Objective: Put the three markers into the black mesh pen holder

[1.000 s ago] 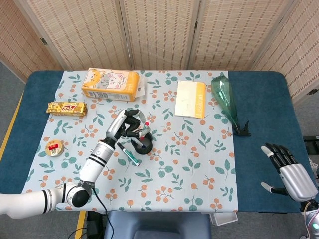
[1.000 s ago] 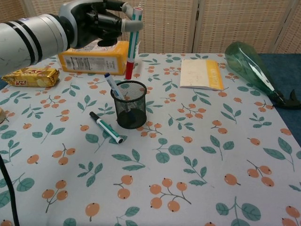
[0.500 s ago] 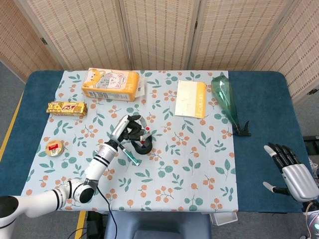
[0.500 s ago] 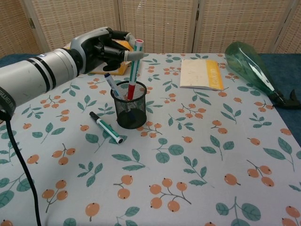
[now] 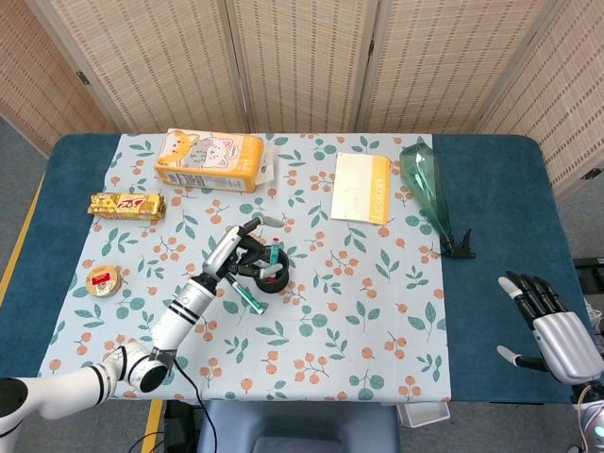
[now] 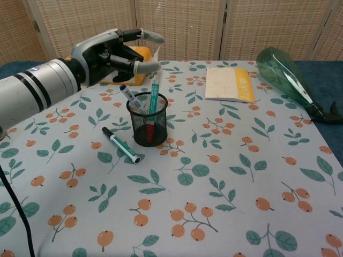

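The red-capped marker with the teal and white barrel (image 6: 152,110) has just dropped out of the left robot hand (image 6: 110,53) and now stands tilted inside the black cylindrical wire-mesh pen holder (image 6: 147,120), red end down; half a second ago it was still pinched between the fingers with only its tip inside the rim. That robot hand now hovers just above and behind the holder with its fingers spread and nothing in them. A blue-capped white marker (image 6: 127,97) already leans against the holder's left inner wall, so by my reading two of the three are in. The last one, a slim green marker with a black cap (image 6: 120,144), lies flat on the tabletop just left of the holder, apart from it, and is likely the next thing to pick up.

The holder is stiff open mesh, see-through enough to show the markers inside. The markers look like smooth hard plastic and should roll easily on the cloth. The floral tablecloth with leaves and orange berries (image 6: 225,176) looks soft and matte. The right robot hand (image 5: 552,326) rests well off to the side over the blue tabletop edge, fingers spread, holding nothing
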